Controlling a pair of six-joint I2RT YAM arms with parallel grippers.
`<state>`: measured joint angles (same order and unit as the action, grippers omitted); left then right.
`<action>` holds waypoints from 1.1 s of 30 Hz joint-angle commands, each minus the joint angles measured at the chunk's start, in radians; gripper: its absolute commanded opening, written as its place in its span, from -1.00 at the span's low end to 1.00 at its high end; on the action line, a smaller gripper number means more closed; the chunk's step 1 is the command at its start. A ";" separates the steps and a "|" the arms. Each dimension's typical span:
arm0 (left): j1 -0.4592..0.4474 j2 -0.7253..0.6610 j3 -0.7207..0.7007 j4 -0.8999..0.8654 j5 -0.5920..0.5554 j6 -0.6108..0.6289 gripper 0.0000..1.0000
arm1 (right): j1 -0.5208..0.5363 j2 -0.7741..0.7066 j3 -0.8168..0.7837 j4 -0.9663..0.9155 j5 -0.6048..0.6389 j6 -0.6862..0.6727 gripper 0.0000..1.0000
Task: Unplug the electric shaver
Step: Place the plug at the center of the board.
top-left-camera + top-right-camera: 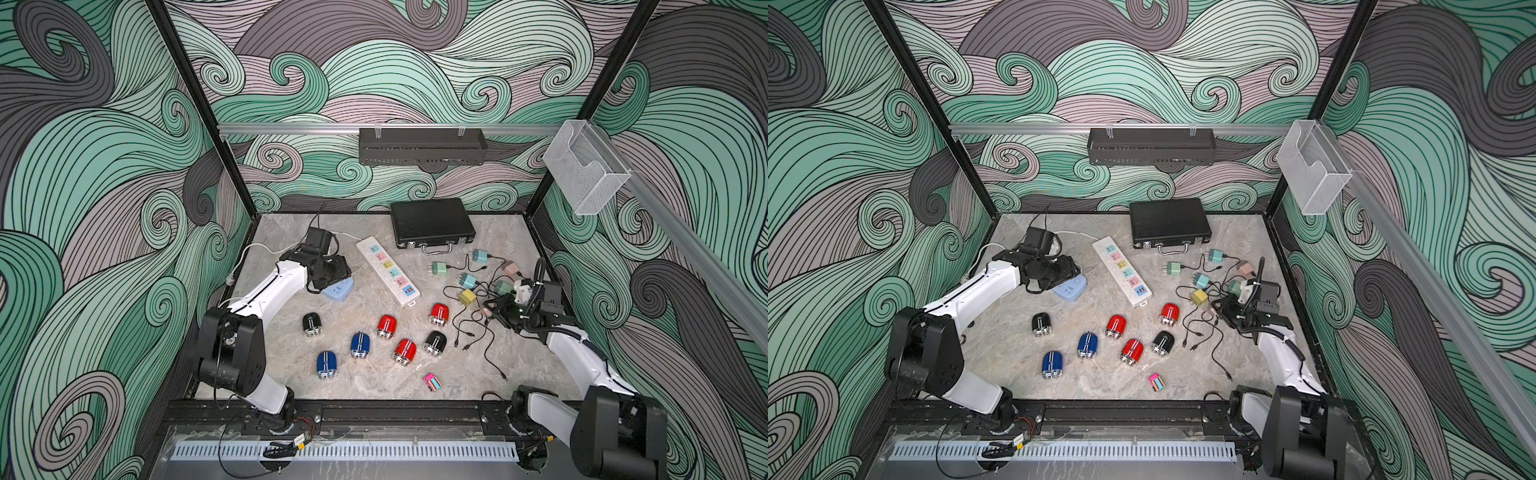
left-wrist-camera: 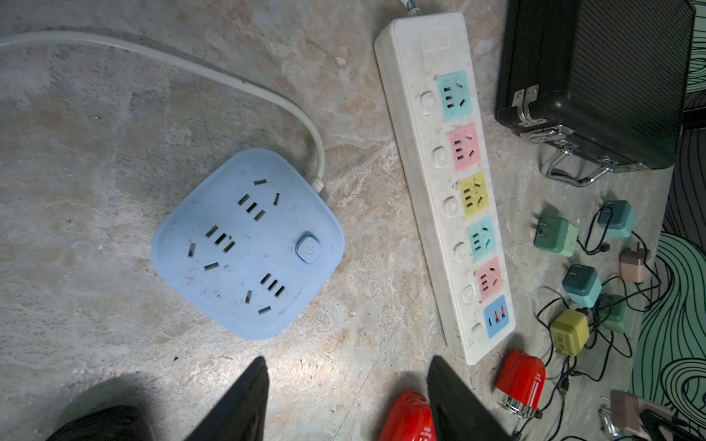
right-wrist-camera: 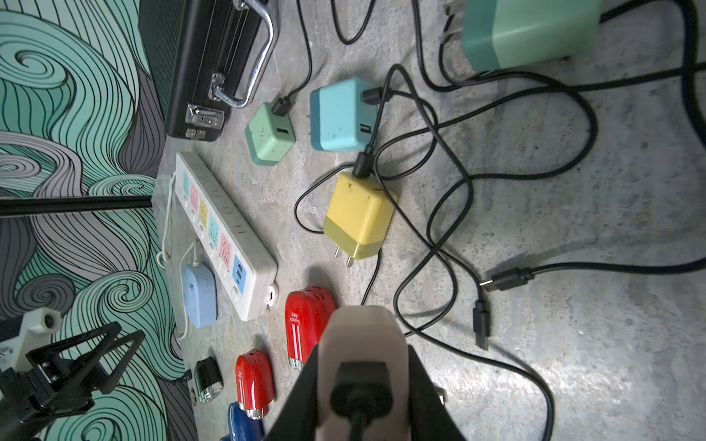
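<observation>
**Task status.** Seven shavers (image 1: 386, 326) lie loose on the bench (image 1: 540, 365), grouped from its middle toward the front edge. No cord is seen entering any of them. Every socket on the power strip (image 1: 388, 272) and on the blue socket cube (image 2: 248, 244) is empty. Judgement: the unplugging itself appears complete, and what remains is to put down the held adapter and withdraw. Which shaver is the task's unit cannot be told.

**Shaver relative to the jaws.** The red shaver (image 3: 305, 328) nearest the bench's right edge lies just beside the right jaws, not between them. It rests flat on the bench, next to the beige adapter (image 3: 363, 343).

**Right jaws.** Closed on the beige adapter, which has a black cord plug seated in its face. The adapter is clear of any socket. The jaws are near the right edge, over the cable tangle (image 3: 458, 191) and close to the yellow adapter (image 3: 359, 214).

**Left jaws.** Parted, with bench and part of a red shaver seen between them and nothing held. They are toward the rear left of the bench, just beside the blue socket cube and well apart from the shaver group.
</observation>
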<state>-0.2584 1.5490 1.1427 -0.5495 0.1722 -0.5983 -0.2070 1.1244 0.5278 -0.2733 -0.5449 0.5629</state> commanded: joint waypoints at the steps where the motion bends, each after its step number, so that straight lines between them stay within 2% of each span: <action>1: -0.005 -0.018 0.020 -0.031 0.003 0.018 0.33 | -0.047 0.048 -0.018 0.102 -0.079 0.038 -0.84; 9: -0.005 -0.041 0.007 -0.040 -0.008 0.025 0.34 | -0.125 0.145 -0.041 0.209 -0.134 0.071 -0.84; 24: -0.004 -0.050 -0.015 -0.041 -0.014 0.028 0.37 | -0.130 0.291 -0.064 0.338 -0.121 0.126 -0.80; 33: -0.004 -0.047 -0.026 -0.038 -0.018 0.026 0.39 | -0.131 0.299 -0.064 0.306 -0.113 0.111 -0.56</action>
<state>-0.2584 1.5272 1.1213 -0.5694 0.1650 -0.5907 -0.3317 1.4292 0.4664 0.0353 -0.6563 0.6701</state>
